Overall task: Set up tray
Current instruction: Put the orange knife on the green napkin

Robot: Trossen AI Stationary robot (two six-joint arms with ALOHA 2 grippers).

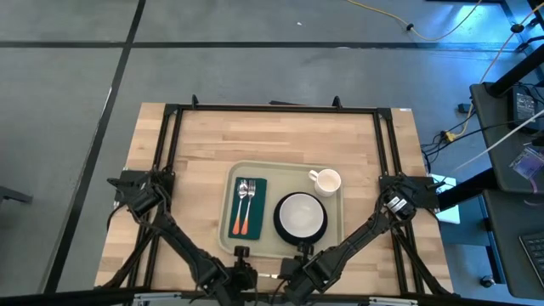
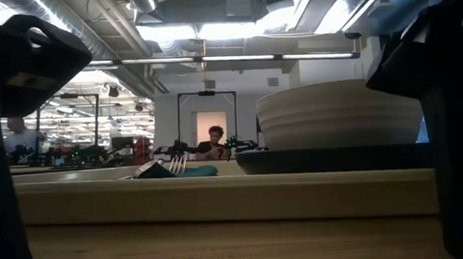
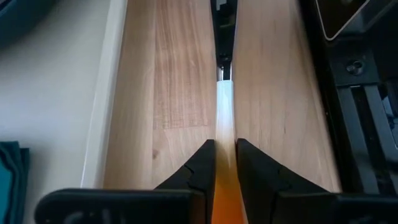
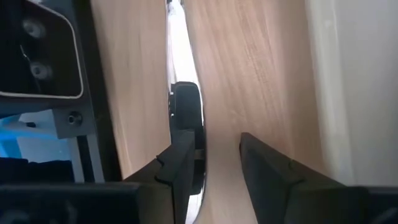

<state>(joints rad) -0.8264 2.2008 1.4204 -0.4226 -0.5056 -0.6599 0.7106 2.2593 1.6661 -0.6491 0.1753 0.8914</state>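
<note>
The cream tray [image 1: 289, 180] lies mid-table. It holds a green napkin [image 1: 259, 200] with an orange-handled fork and spoon [image 1: 245, 208], a white bowl [image 1: 300, 214] on a dark plate, and a white mug [image 1: 325, 181]. Both grippers are at the table's near edge, just in front of the tray. My left gripper [image 1: 242, 253] [image 3: 225, 142] is shut on a knife with an orange handle, whose pale blade [image 3: 225, 106] points toward my right gripper [image 1: 303, 250]. My right gripper [image 4: 216, 138] is open, its fingers on either side of the shiny blade [image 4: 180, 56]. My left gripper pinches the knife's orange handle [image 3: 225, 186] between its two fingers, slanting down from the table's left. The knife runs straight on out of the fingers, over the wood between the tray's near rim and the table edge. I cannot tell whether the knife rests on the table. My right gripper has the blade close along the inner side of one finger [image 4: 180, 162]; I cannot tell whether they touch. Bare wood shows between the blade and the other finger.
The tray's near rim [image 2: 220, 200] stands right beside both grippers, with the bowl [image 2: 337, 114] just behind it. The table's black frame rails [image 3: 360, 124] run along the near edge. Bare wood lies beyond the tray and at its left and right.
</note>
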